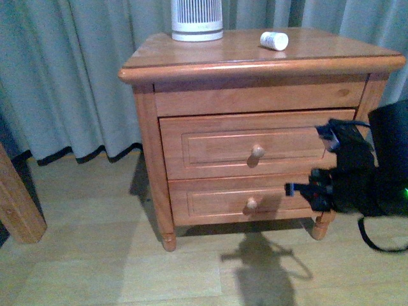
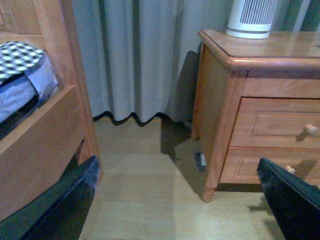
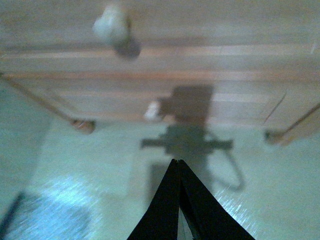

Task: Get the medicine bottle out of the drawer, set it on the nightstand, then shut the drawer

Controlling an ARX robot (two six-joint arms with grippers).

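Observation:
The medicine bottle (image 1: 274, 40), small and white, lies on its side on top of the nightstand (image 1: 217, 55), a little right of the middle, nearer the front than the back. The upper drawer (image 1: 210, 143) looks flush with the cabinet front, its round knob (image 1: 257, 152) in the middle. My right gripper (image 1: 292, 187) is shut and empty, low in front of the lower drawer's right end, away from both knobs. In the blurred right wrist view the shut gripper (image 3: 176, 162) points at the floor below the drawers. My left gripper (image 2: 177, 200) is open and empty, well to the left of the nightstand (image 2: 220, 100).
A large white ribbed cylinder (image 1: 197, 19) stands at the back left of the nightstand top. Grey curtains (image 1: 76, 76) hang behind. A wooden bed frame (image 2: 40, 130) stands left of the left gripper. A small dark object (image 2: 200, 160) lies on the floor by the nightstand's leg.

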